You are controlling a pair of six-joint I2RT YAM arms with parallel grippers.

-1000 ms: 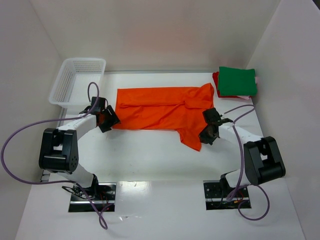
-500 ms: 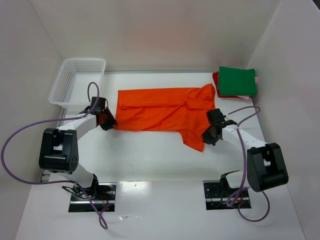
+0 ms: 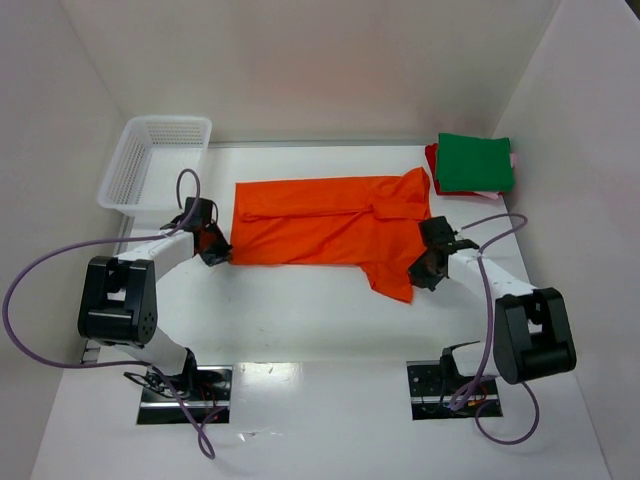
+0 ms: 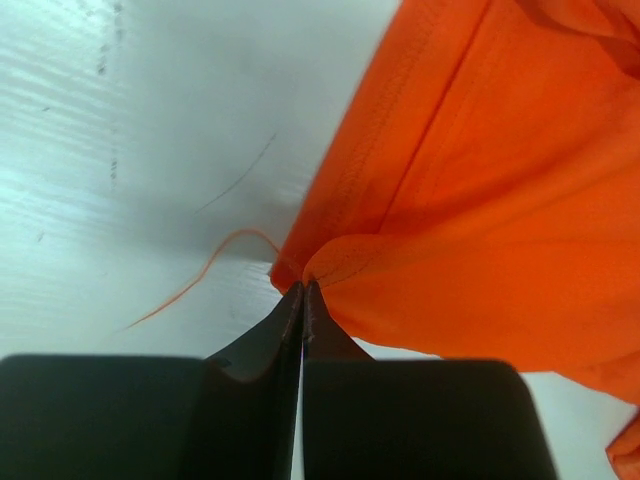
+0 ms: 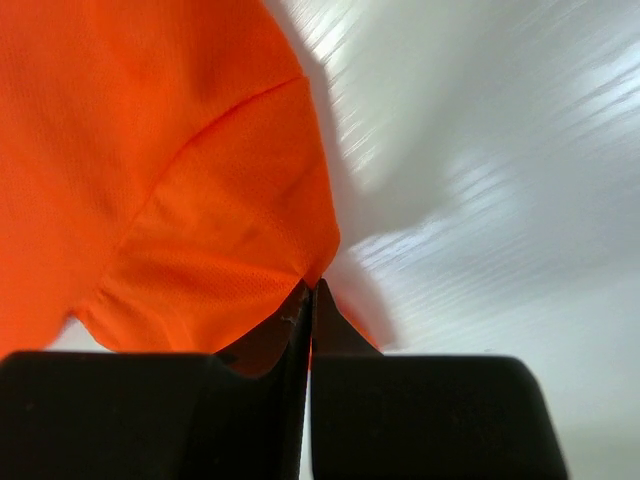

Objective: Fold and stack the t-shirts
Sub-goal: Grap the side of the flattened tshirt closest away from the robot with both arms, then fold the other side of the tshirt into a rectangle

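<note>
Orange shirt (image 3: 325, 222) — laid lengthwise across the middle of the table (image 3: 300, 330), spread out, with a long crease along its far half. Over the last second its right end has been drawn slightly rightward. The near sleeve (image 3: 393, 283) is now seen closer to the table's right side than it was, and the body looks a little flatter. The left end has hardly shifted.

Left claw (image 3: 215, 250) is clenched on the near left hem corner. In the wrist view the jaws are seen pressed together with cloth pinched at their tips. A second ago it looked wider at the shirt's edge, so the grip appears to have been closed in that interval. A loose orange thread (image 4: 200, 278) lies on the table beside the corner.

Right claw (image 3: 426, 270) is clenched on the sleeve's edge, low at the table. It has been moved a little rightward and nearer.

Meaning, as judged: both ends of the near side are held and slack has been taken out, so the shirt seems set up for a fold. That fold is not yet begun.

Stack (image 3: 474, 163) — green on top, red and pink edges showing beneath — lies at the far right corner, well apart from the orange shirt. Basket (image 3: 155, 160) stands at far left.
</note>
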